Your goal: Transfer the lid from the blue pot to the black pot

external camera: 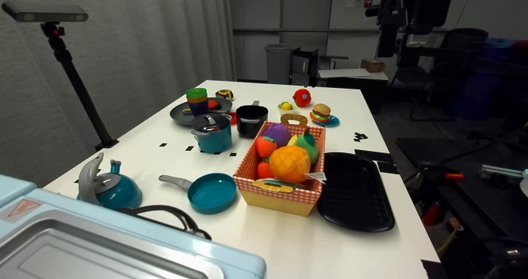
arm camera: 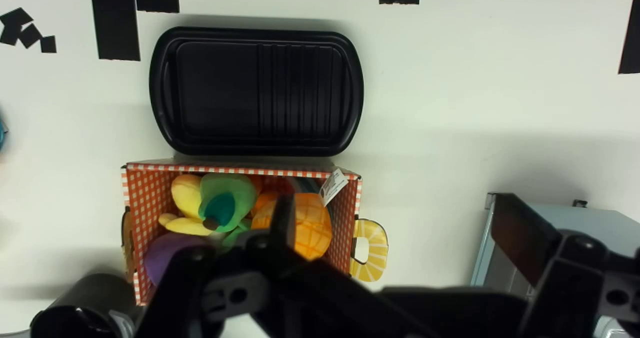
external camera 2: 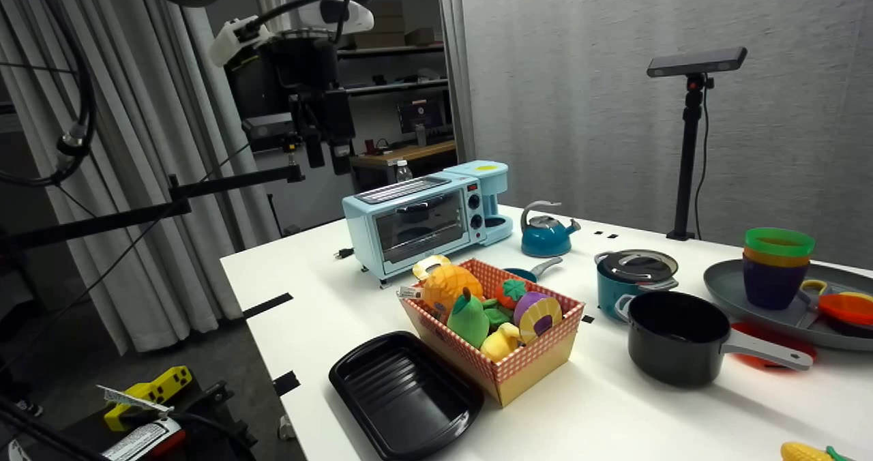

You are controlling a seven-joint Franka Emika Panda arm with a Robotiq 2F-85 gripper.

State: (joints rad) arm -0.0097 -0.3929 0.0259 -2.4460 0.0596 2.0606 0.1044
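Note:
The dark round lid (external camera: 210,122) sits on the blue pot (external camera: 217,140); in an exterior view the lid (external camera 2: 639,266) and blue pot (external camera 2: 613,293) show beyond the black pot. The black pot (external camera: 250,126) stands beside the blue pot, uncovered, with a grey side handle; it also shows in an exterior view (external camera 2: 672,348). Part of the black pot (arm camera: 82,305) shows at the lower left of the wrist view. The lid and blue pot are out of the wrist view. My gripper (external camera 2: 328,160) is high above the table, far from both pots; its fingers (arm camera: 395,210) are wide apart with nothing between them.
A fruit basket (external camera 2: 539,372) stands near the pots, beside a black tray (external camera 2: 409,396). A teal pan (external camera: 212,193), a kettle (external camera 2: 545,237) and a blue toaster oven (external camera 2: 426,226) stand farther along. A grey plate (external camera 2: 726,280) with stacked cups (external camera 2: 774,270) lies near the pots.

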